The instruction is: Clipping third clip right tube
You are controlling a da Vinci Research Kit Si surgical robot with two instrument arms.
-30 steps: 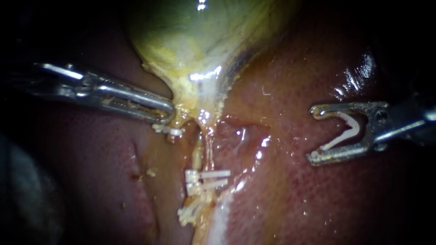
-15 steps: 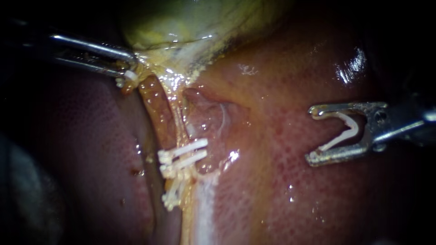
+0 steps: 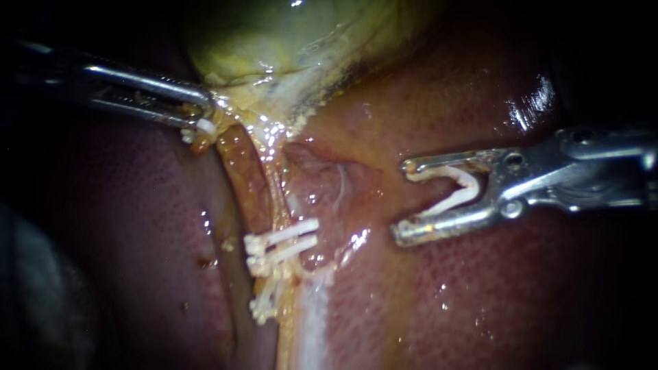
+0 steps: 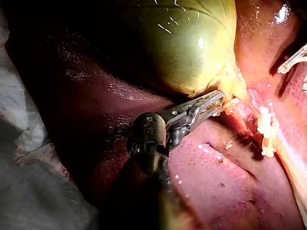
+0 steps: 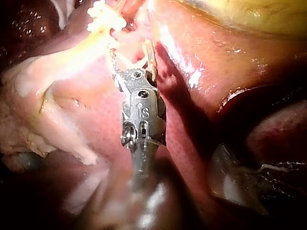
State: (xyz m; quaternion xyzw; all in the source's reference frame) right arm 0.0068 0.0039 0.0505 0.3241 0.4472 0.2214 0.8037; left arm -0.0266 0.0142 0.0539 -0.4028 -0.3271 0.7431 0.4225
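My left instrument [image 3: 202, 115], lying near level, has its slim steel jaws clamped on the pale narrow end of the glossy yellow-green gallbladder [image 3: 274, 41], seemingly to hold it aside so the tubes below those jaws stand taut. The thin pale right tube [image 3: 275, 188], crossed by two white plastic clips [image 3: 295, 229], lies ahead of my right instrument [image 3: 404, 202] and apart from it. Its wide-spread jaws cradle an open white V-shaped clip [image 3: 456, 192], one leg against each jaw, mouth toward the tube, shaft near level.
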